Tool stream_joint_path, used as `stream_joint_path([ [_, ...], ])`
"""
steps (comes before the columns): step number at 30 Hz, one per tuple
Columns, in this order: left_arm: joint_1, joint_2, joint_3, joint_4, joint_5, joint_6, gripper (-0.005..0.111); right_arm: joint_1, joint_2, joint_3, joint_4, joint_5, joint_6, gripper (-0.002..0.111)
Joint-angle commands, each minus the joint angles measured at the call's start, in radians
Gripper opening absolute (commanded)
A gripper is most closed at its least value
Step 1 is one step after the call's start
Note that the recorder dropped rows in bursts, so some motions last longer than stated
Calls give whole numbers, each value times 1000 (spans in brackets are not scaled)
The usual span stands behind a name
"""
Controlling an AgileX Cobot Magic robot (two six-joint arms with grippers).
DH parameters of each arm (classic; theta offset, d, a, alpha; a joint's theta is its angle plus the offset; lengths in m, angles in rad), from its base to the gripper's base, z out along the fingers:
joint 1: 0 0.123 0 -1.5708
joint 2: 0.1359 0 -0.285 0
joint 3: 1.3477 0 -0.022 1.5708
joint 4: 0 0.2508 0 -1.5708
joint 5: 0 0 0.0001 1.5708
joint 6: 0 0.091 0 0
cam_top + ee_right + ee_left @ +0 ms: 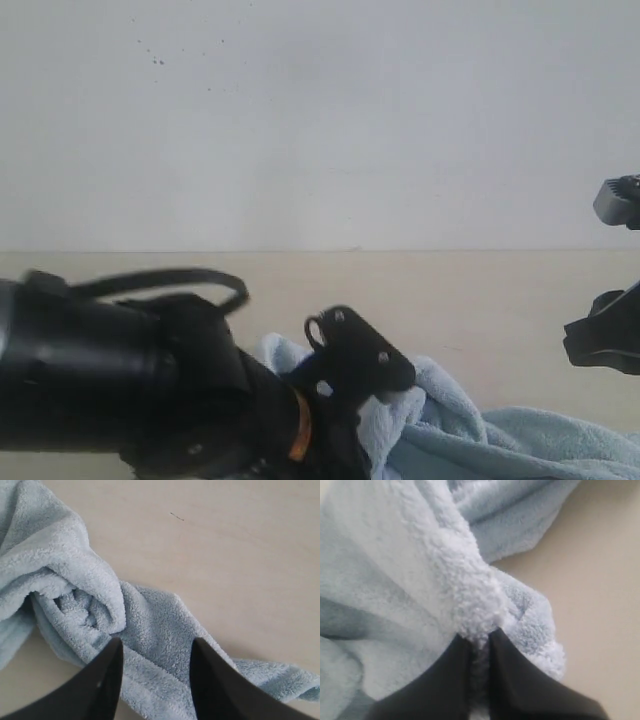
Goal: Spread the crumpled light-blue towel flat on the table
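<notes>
Towel [500, 440] lies bunched and twisted on the table [240, 555], well short of its far edge. Left gripper [480, 635] is clenched on a fluffy fold. Right gripper [156, 650] hangs with fingers apart above the twist. Risk: the shallow pinch slips under pull and the twist remains.

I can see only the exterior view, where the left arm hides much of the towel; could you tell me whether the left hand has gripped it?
Observer: Yes. The left wrist view shows the left hand shut on a fold of the towel, pinched between both fingers.
Operator: Thank you. Is the right hand holding anything?
Observer: No. The right hand is open, its fingers apart over a twisted stretch of towel.
Operator: Is the towel flat there?
Observer: No, it is rolled and bunched, with bare table beside it.
</notes>
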Motion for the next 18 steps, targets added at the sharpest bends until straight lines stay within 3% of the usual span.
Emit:
stream_joint_path([
  [1, 28, -182, -4, 104, 81, -40, 4, -2, 1, 2, 8, -13, -11, 42],
  [4, 104, -280, -5, 203, 140, -50, 4, -2, 1, 2, 15, -13, -18, 42],
  [7, 237, -303, -5, 271, 160, -42, 7, -2, 1, 2, 39, -13, -32, 42],
  [10, 383, -235, -5, 220, 146, 44, 20, -2, 1, 2, 82, -10, -68, 42],
  [13, 484, -130, -5, 130, 116, 93, 41, -2, 1, 2, 90, 2, -82, 42],
  [16, 528, -51, -5, 92, 88, 93, 55, -2, 1, 2, 90, 17, -86, 42],
  [18, 528, -36, -5, 90, 75, 93, 56, -2, 1, 2, 90, 31, -89, 42],
])
